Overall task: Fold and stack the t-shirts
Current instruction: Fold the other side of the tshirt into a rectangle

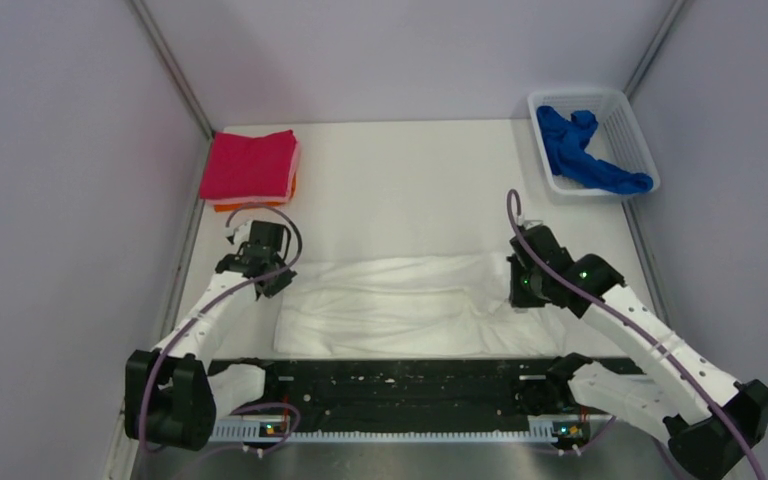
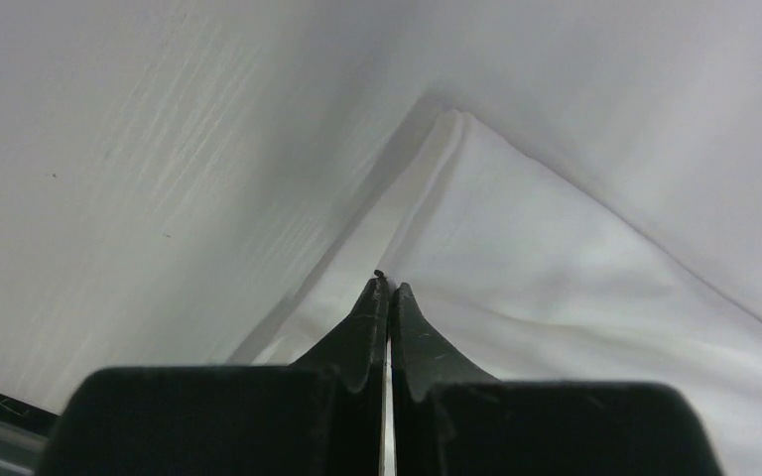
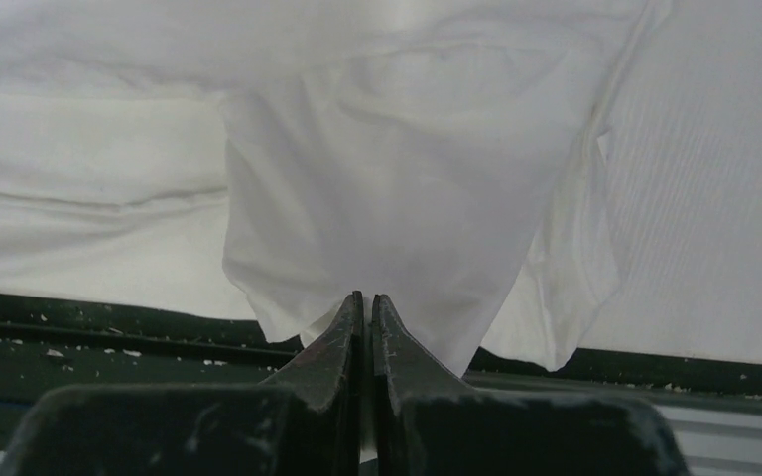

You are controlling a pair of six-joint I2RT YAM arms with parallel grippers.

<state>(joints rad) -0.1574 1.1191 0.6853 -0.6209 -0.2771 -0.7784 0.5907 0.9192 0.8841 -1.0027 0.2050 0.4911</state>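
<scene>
The white t-shirt (image 1: pixel 390 305) lies as a long folded band across the near middle of the table; its chest print is hidden. My left gripper (image 1: pixel 268 272) is at the shirt's left end, its fingers closed on the cloth edge (image 2: pixel 389 286). My right gripper (image 1: pixel 517 288) is at the right end, shut on a lifted flap of the white shirt (image 3: pixel 387 178) that hangs from its fingertips (image 3: pixel 367 297). The folded magenta t-shirt (image 1: pixel 250 162) rests on the orange one (image 1: pixel 235 207) at the far left. The royal-blue t-shirt (image 1: pixel 580 150) lies crumpled in the basket.
The white mesh basket (image 1: pixel 632 130) stands at the far right corner. A black rail (image 1: pixel 400 385) runs along the near table edge, under the hanging flap in the right wrist view (image 3: pixel 109 347). Grey walls close in both sides.
</scene>
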